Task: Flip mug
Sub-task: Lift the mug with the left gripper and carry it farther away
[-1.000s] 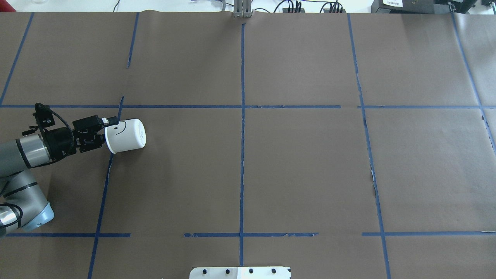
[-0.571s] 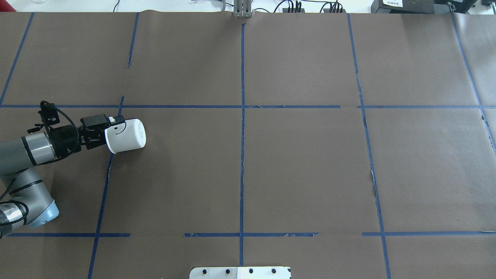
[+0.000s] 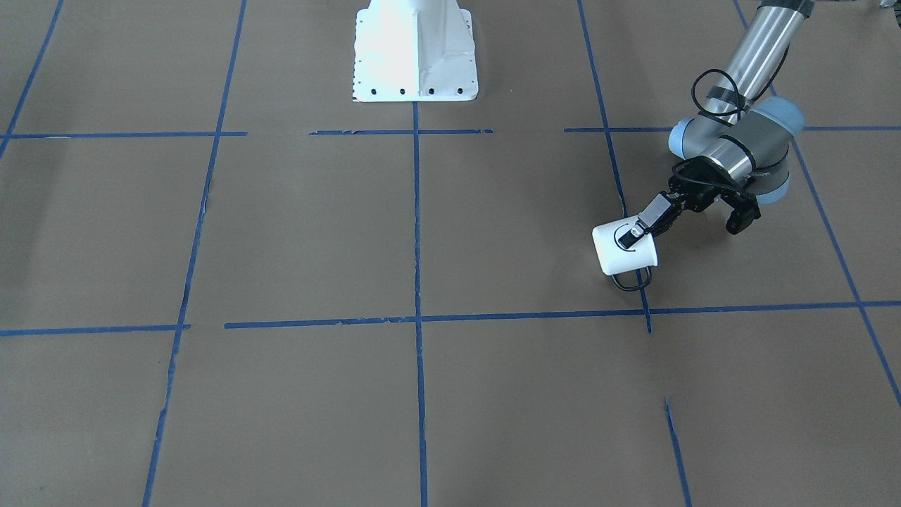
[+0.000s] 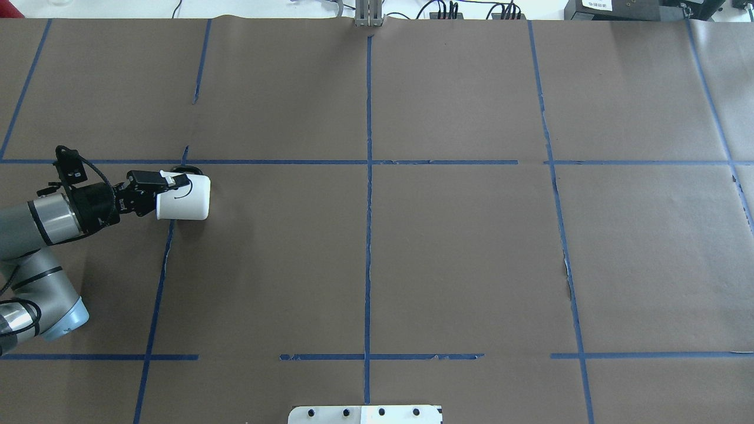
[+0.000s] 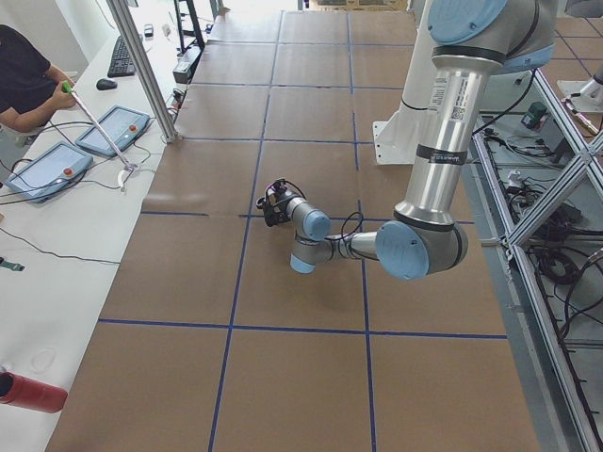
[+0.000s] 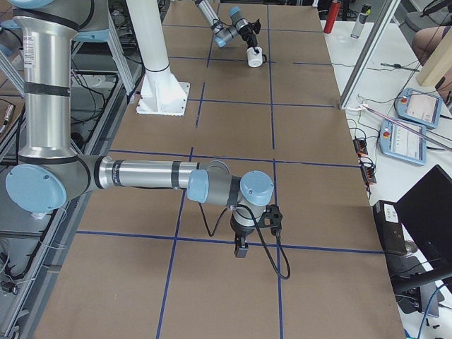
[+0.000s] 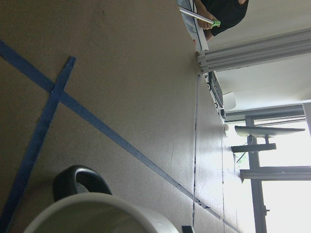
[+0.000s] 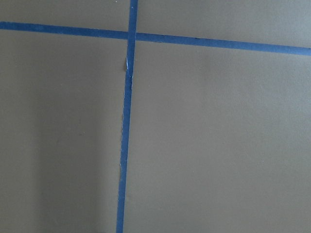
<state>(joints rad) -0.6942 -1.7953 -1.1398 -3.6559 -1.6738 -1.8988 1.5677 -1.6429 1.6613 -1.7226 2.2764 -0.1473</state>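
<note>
Found the left tool [image 4: 172, 182] clamped narrow on the rim wall of the small white cylindrical enamel-like mug [image 4: 187, 204], with one finger [image 3: 651, 215] laid over the black smiley face. Noted the mug tipped on its side just ahead of the fingertips, mouth toward the tool. Saw the thin black loop handle [image 3: 628, 282] beyond that finger, low by the brown paper-covered counter [image 4: 459, 247]. Spotted the right tool [image 6: 241, 248] well apart, above blue tape lines [image 8: 127, 121]. Could not tell whether wide or narrow.
</note>
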